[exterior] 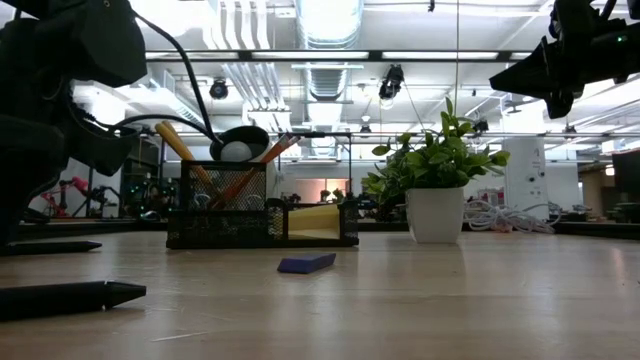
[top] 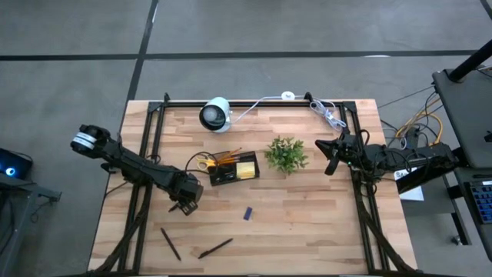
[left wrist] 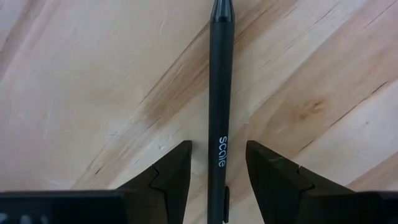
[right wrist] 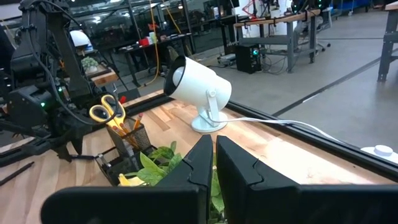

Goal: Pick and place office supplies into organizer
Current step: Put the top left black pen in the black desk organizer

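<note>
On wood table: left end effector released astride black pen | right end effector clenched, empty

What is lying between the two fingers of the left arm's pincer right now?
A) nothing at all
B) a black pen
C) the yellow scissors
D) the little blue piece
B: the left wrist view shows a black pen running straight between the open fingers of the left pincer, resting on the wooden table, with a gap on each side.
</note>
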`<state>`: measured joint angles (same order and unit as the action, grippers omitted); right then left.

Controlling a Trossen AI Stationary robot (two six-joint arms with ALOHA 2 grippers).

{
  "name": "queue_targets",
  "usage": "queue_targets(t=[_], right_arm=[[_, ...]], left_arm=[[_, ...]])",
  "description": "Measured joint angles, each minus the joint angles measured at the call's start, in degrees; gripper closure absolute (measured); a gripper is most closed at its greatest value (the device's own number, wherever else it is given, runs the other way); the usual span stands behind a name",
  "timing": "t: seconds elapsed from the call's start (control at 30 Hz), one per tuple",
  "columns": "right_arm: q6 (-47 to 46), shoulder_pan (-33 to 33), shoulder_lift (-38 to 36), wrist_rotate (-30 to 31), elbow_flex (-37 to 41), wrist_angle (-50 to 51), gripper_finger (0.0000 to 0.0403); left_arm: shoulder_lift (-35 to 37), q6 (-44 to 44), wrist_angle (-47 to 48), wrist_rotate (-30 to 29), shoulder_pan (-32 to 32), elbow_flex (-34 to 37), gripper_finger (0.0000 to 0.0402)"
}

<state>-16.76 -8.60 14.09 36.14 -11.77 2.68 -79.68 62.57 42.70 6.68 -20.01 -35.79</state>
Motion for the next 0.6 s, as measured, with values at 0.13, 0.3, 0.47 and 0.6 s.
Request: queue_targets(t=[0.13, 0.3, 0.47, 0.6], right_arm=[[-0.2, 0.0, 0.0, 0.0, 0.0, 0.0, 0.0390], [0.0, 0.0, 0.0, 0.0, 0.0, 0.0, 0.0390], [0.1, 0.0, 0.0, 0.0, 0.0, 0.0, 0.0390], [0.1, 0.0, 0.0, 0.0, 0.0, 0.0, 0.0390]], left_arm=[[0.0, 0.0, 0.0, -0.2, 0.0, 0.0, 0.0261], [0.0, 0.0, -0.1, -0.3, 0.0, 0.0, 0.0261], [0.0, -0.2, -0.1, -0.3, 0.0, 0.1, 0.0261], [0.0, -0.4, -0.1, -0.3, 0.0, 0.1, 0.0264]])
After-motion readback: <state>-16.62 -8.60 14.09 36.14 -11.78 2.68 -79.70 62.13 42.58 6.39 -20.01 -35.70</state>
